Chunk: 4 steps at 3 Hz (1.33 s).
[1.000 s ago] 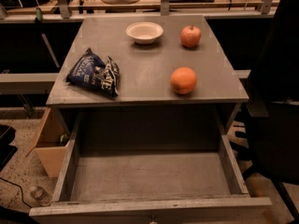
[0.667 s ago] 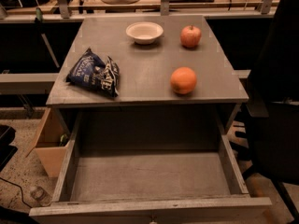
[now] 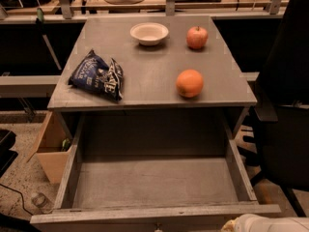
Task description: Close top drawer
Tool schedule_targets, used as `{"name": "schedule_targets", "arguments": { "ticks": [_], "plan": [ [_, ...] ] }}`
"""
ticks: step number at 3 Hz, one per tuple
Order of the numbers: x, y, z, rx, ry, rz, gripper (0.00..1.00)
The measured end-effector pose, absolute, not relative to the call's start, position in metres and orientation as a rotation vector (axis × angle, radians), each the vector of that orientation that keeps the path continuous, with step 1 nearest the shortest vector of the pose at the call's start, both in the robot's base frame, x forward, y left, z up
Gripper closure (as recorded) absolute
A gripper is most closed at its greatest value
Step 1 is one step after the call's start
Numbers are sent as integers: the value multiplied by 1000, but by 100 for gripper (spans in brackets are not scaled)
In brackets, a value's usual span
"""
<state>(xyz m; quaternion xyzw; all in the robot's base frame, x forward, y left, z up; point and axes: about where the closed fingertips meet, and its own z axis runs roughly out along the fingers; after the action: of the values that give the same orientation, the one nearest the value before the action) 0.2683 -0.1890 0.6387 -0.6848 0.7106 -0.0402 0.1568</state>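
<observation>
The top drawer (image 3: 154, 182) is pulled wide open below the grey table top (image 3: 154, 76). It is wide, shallow, grey and empty inside. Its long front panel (image 3: 145, 215) runs along the bottom edge of the view, with a small knob (image 3: 157, 227) at its middle. A pale rounded part of my arm with the gripper (image 3: 241, 224) shows at the bottom right edge, just right of the knob and close to the front panel.
On the table top lie a dark blue chip bag (image 3: 98, 75), a white bowl (image 3: 149, 33), an apple (image 3: 197, 37) and an orange (image 3: 189, 83). A black chair (image 3: 285, 105) stands to the right. A cardboard box (image 3: 50, 149) sits on the floor at the left.
The pale arm part has come into view at the bottom right edge. The drawer and the things on the table have not moved.
</observation>
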Motion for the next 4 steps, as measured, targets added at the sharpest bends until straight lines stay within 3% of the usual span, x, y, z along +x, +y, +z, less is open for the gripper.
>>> {"name": "schedule_targets", "arguments": {
  "ticks": [4],
  "plan": [
    [313, -161, 635, -1972, 1929, -153, 100]
  ]
}}
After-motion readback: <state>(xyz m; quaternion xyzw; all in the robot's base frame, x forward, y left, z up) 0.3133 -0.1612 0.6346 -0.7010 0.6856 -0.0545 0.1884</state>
